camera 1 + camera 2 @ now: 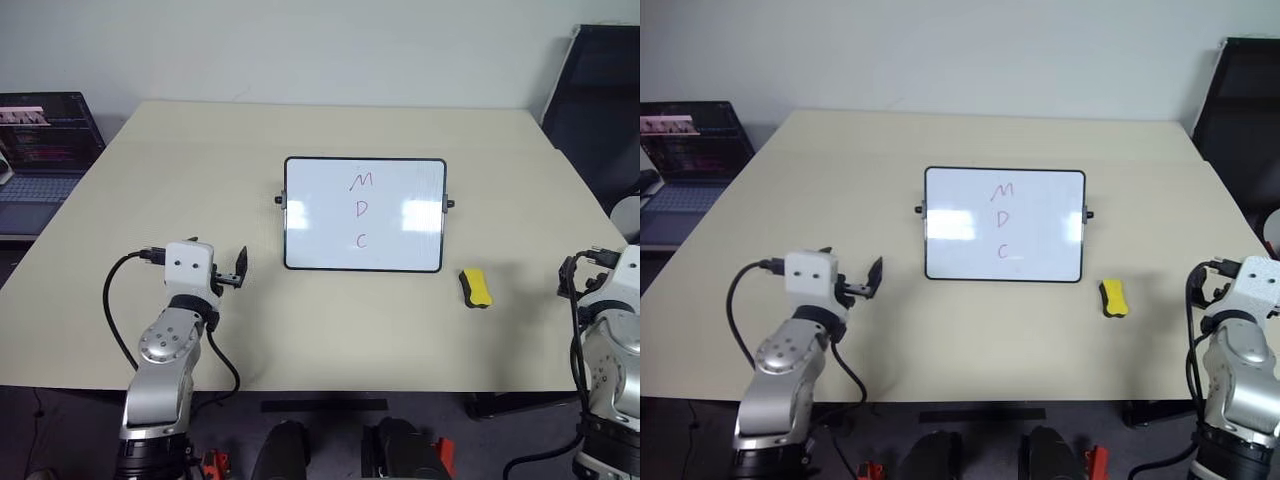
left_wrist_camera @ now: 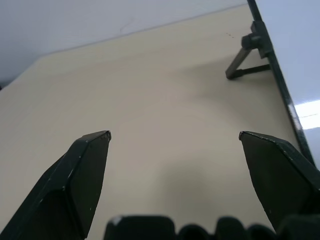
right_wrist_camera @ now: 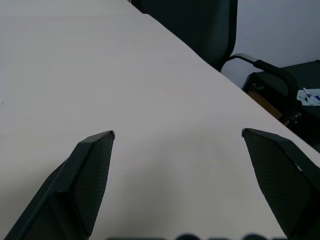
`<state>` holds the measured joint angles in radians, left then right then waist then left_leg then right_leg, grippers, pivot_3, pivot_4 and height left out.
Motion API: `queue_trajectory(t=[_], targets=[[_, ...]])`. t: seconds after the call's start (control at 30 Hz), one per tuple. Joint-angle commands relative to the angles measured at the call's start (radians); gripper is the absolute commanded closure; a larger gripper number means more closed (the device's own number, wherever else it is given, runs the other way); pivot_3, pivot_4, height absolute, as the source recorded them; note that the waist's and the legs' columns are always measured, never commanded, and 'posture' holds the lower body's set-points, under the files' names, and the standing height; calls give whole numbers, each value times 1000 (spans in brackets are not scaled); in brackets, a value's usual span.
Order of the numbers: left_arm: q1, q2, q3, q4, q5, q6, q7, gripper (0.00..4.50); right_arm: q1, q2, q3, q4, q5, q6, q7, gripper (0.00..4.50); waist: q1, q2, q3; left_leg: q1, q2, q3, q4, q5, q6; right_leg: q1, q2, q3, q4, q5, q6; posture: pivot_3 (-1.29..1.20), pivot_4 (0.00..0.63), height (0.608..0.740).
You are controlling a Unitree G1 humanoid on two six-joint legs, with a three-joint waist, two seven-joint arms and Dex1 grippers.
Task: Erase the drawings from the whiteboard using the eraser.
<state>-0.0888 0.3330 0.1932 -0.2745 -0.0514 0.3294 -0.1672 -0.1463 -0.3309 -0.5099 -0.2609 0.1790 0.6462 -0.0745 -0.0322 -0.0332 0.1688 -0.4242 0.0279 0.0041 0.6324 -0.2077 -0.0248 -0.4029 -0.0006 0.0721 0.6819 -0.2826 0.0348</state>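
The whiteboard (image 1: 364, 214) stands propped near the middle of the beige table (image 1: 200, 140), with the drawings (image 1: 361, 210), M, D and C, in a column on it. The eraser (image 1: 475, 288) lies on the table just off the board's lower right corner. The left gripper (image 2: 175, 136) and right gripper (image 3: 178, 134) hover over the table, fingers wide apart and empty.

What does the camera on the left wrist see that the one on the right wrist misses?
Left wrist camera: the whiteboard seen edge-on, with its black prop stand behind it. Right wrist camera: a dark chair past the table's edge. Both: bare beige table ahead, and a pair of black jaws standing wide apart with nothing between them, the left gripper and the right gripper.
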Motion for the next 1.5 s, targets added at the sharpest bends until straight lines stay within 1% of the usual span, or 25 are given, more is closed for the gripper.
queue_trajectory(t=[0.03, 0.23, 0.37, 0.43, 0.6, 0.67, 0.8, 0.9, 1.07, 1.17, 1.23, 1.33, 1.4, 1.5], targets=[[-43, 20, 17, 18, 12, -47, 7, 0, -20, 5, 0, 0, -3, -29, -10, 31, 0, 0, 0, 0, 0, 0, 0, 0, 0, 0, 0, 0, 0, 0, 0, 0, 150, 740], [-112, 21, 14, 69, 10, -52, 13, 0, -29, 2, -13, 7, -3, -31, -15, 31, 0, 0, 0, 0, 0, 0, 0, 0, 0, 0, 0, 0, 0, 0, 0, 0, 150, 740], [-108, 33, 15, 63, -1, -58, -14, 0, -25, 12, -6, 12, -6, -41, -23, 31, -1, 0, 0, 0, 0, 0, 0, 0, 0, 0, 0, 0, 0, 0, 0, 0, 150, 740], [-109, 40, 25, 61, -18, -51, -32, 0, -25, 21, 2, 0, -4, -25, -27, 31, -1, 0, 0, 0, 0, 0, 0, 0, 0, 0, 0, 0, 0, 0, 0, 0, 150, 740], [-151, 73, 26, 45, -92, -22, -119, 0, -45, -7, 23, -30, 14, 47, 3, 31, 0, 0, 0, 0, 0, 0, 0, 0, 0, 0, 0, 0, 0, 0, 0, 0, 150, 740], [-178, 85, 17, 33, -148, 6, -181, 0, -59, -22, 27, -46, 25, 94, 18, 31, 0, 0, 0, 0, 0, 1, 0, 0, 0, 0, 0, 0, 0, 0, 0, 0, 150, 740], [-213, 118, -28, -17, -312, 102, -366, 0, -101, -60, 40, -83, 52, 206, 53, 31, 0, 0, 0, 0, 0, 1, 0, 0, 0, 0, 0, 0, 0, 0, 0, 0, 150, 740], [-224, 138, -63, -30, -379, 138, -464, 0, -131, -82, 45, -101, 63, 272, 64, 31, -1, 0, 0, 0, 0, 1, 0, 0, 0, 0, 0, 0, 0, 0, 0, 0, 150, 740], [-223, 175, -185, -11, -415, 134, -653, 0, -187, -101, 41, -140, 85, 398, 67, 31, -1, 0, 0, 0, 0, 1, 0, 0, 0, 0, 0, 0, 0, 0, 0, 0, 150, 740], [-209, 199, -216, 0, -430, 129, -734, 0, -203, -101, 36, -168, 93, 477, 65, 31, -1, 0, 0, 0, 0, 1, 0, 0, 0, 0, 1, 0, -1, 0, 0, 0, 150, 740], [-205, 223, -247, 42, -403, 72, -809, 0, -236, -80, 22, -191, 109, 592, 56, 31, -3, 0, 0, 0, 0, 1, 0, 0, 0, 0, 1, 0, 0, 0, 0, 0, 150, 740], [-225, 236, -270, 115, -375, -2, -878, 0, -298, -50, -8, -209, 129, 754, 59, 31, -3, 0, 0, 0, 0, 0, 0, 0, 0, 0, 1, 0, 0, 0, 0, 0, 150, 740], [-245, 241, -279, 163, -370, -39, -928, 0, -338, -49, -1, -215, 133, 861, 67, 31, -3, 0, 0, 0, 0, 0, 0, 0, 0, -1, 1, 0, 0, 0, 0, 0, 150, 740], [-261, 250, -290, 216, -358, -99, -994, 0, -386, -31, -1, -223, 135, 948, 86, 31, -1, 0, 0, -1, 0, 1, 0, 0, 0, -1, 1, -1, -1, 0, 0, 0, 150, 740]])
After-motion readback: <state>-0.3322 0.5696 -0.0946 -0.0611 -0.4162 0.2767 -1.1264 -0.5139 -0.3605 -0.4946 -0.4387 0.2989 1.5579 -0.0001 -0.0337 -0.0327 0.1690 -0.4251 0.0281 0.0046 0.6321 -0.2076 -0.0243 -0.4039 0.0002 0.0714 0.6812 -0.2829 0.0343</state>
